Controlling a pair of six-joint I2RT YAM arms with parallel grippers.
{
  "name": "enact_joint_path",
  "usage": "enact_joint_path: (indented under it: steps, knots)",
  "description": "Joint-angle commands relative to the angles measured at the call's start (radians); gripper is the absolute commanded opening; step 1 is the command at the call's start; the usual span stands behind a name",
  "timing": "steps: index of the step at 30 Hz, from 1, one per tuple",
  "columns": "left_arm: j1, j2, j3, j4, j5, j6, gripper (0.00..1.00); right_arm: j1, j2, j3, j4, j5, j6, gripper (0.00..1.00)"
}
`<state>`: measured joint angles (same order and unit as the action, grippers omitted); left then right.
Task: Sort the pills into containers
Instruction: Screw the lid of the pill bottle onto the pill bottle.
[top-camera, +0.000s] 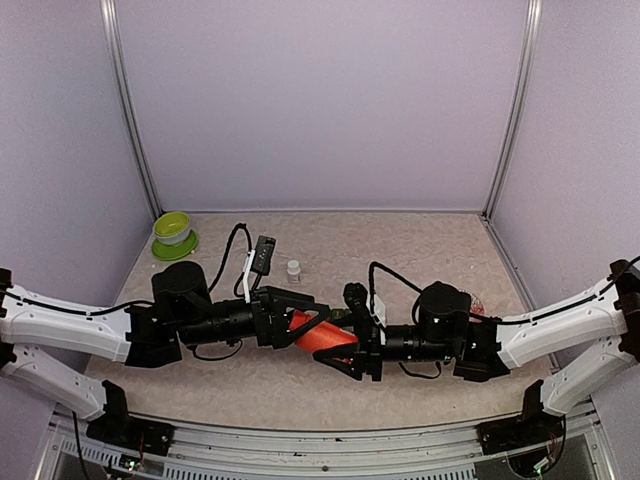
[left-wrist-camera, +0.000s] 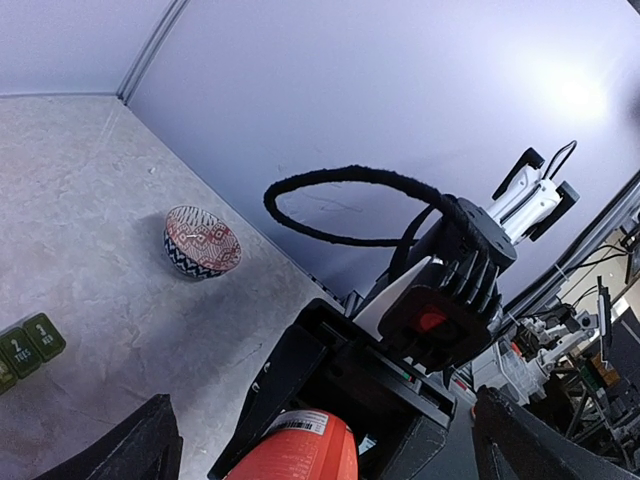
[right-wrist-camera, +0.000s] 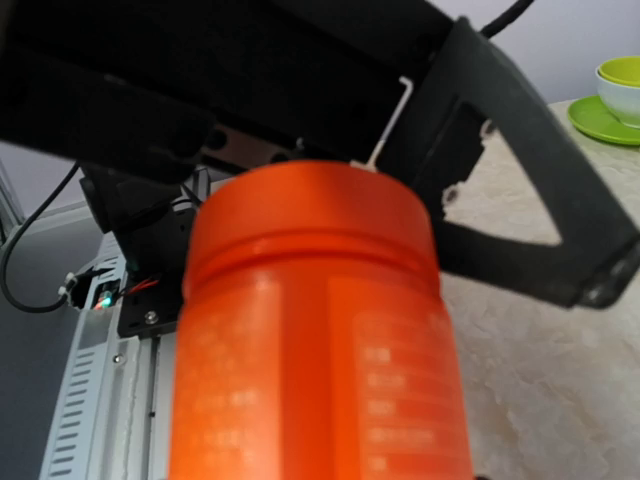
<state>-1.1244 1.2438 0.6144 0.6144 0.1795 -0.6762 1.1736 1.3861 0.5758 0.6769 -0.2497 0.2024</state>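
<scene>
An orange pill bottle (top-camera: 322, 336) lies level above the table's middle, with my right gripper (top-camera: 348, 348) shut on its body. It fills the right wrist view (right-wrist-camera: 315, 340). My left gripper (top-camera: 303, 323) is open, its fingers (left-wrist-camera: 130, 450) spread on either side of the bottle's other end (left-wrist-camera: 305, 450) without touching it. The containers (top-camera: 263, 255), a short row of dark green boxes, lie on the table behind the grippers; they show at the left edge of the left wrist view (left-wrist-camera: 25, 345). No pills are in view.
A small white bottle (top-camera: 293, 268) stands next to the containers. A lime-green bowl on a saucer (top-camera: 172, 232) sits at the back left corner. A patterned red and dark bowl (left-wrist-camera: 202, 242) stands near the right wall, mostly hidden behind the right arm in the top view.
</scene>
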Motion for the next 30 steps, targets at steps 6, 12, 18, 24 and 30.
enact_joint_path:
  steps: [6,12,18,24,30]
  knots:
    - [-0.009,-0.065,0.037,-0.021,-0.016,0.037,0.99,0.003,-0.061,0.001,0.033,0.023,-0.001,0.25]
    - [-0.009,-0.073,0.027,-0.043,-0.015,0.015,0.99,0.003,-0.164,-0.016,-0.042,0.157,-0.047,0.25]
    - [-0.009,-0.040,0.027,-0.044,0.006,-0.002,0.99,0.003,-0.216,-0.018,-0.068,0.183,-0.076,0.25]
    - [-0.011,-0.024,0.028,-0.004,0.032,-0.018,0.99,0.003,-0.175,0.005,-0.095,0.195,-0.080,0.25]
    - [-0.015,-0.017,0.028,0.033,0.062,-0.019,0.99,0.003,-0.098,0.030,-0.084,0.158,-0.065,0.25]
